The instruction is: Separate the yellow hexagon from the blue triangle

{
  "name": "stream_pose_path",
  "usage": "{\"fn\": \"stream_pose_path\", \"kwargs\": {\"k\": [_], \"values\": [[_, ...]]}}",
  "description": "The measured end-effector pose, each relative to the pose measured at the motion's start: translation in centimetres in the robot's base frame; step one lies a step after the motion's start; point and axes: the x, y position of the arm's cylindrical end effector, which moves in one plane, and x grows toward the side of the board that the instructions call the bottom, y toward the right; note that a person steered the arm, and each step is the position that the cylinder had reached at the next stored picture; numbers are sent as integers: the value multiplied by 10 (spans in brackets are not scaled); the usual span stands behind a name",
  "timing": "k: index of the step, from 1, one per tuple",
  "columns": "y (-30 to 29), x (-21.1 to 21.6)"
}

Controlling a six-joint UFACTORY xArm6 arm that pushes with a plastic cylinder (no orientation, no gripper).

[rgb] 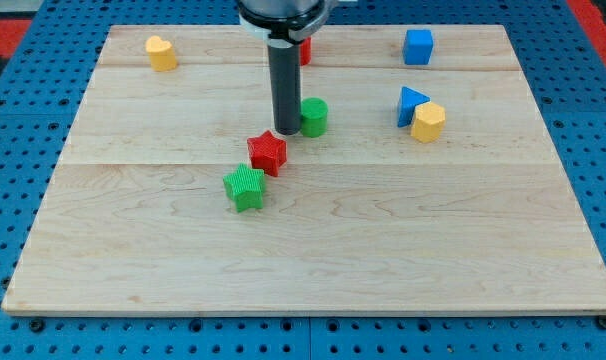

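The yellow hexagon [429,121] sits at the view's right, touching the lower right side of the blue triangle [411,104]. My tip [285,133] is near the middle of the board, well to the left of both. It stands just left of a green cylinder [313,117] and just above a red star [268,152].
A green star [245,188] lies below and left of the red star. A blue cube [418,47] is at the top right. A yellow block [161,53] is at the top left. A red block [304,50] peeks out behind the rod at the top. The wooden board [313,260] lies on a blue pegboard.
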Motion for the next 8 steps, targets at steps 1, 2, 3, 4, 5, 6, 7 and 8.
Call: {"fn": "stream_pose_path", "kwargs": {"k": [1, 2, 3, 4, 5, 6, 7, 8], "values": [[28, 17], [100, 37], [162, 46], [215, 35], [244, 5], [192, -22], [162, 13], [115, 24]]}}
